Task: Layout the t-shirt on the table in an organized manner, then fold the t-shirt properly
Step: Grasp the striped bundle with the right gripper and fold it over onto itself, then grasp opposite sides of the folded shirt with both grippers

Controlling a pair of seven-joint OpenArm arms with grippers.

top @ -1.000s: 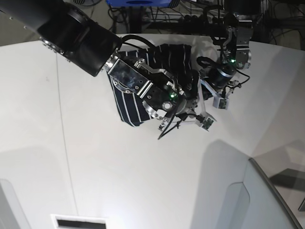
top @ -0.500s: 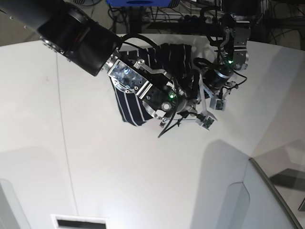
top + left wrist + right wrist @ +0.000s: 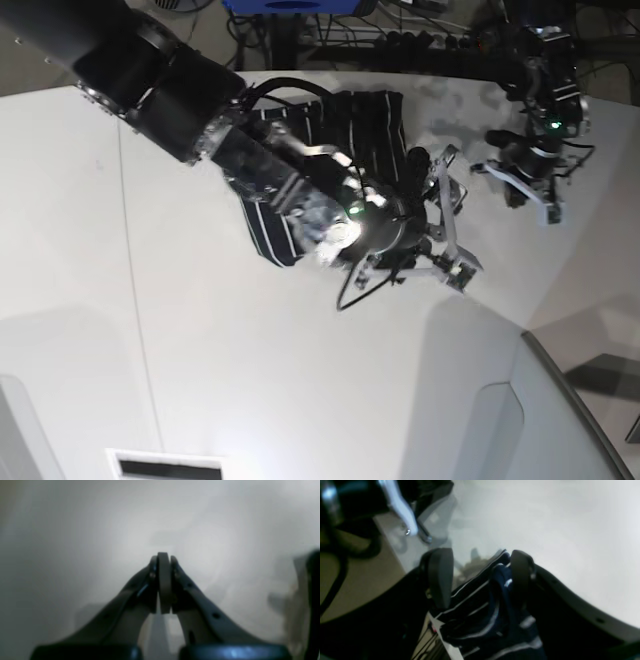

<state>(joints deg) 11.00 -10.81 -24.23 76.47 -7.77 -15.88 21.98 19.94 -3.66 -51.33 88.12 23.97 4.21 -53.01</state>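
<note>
The dark striped t-shirt lies bunched near the far edge of the white table. My right gripper hangs at the shirt's right side with its jaws apart. In the right wrist view a fold of the t-shirt shows between the fingers but lies below them, clear of both pads. My left gripper is off to the right, away from the cloth. In the left wrist view the left gripper is shut on nothing over bare table.
Cables and a blue object lie beyond the table's far edge. A thin seam line runs down the tabletop at the left. A pale raised panel stands at the lower right, and a dark slot at the bottom.
My right gripper has opened; it was closed on the shirt before. The left arm has pulled away from the shirt, up and to the right.
</note>
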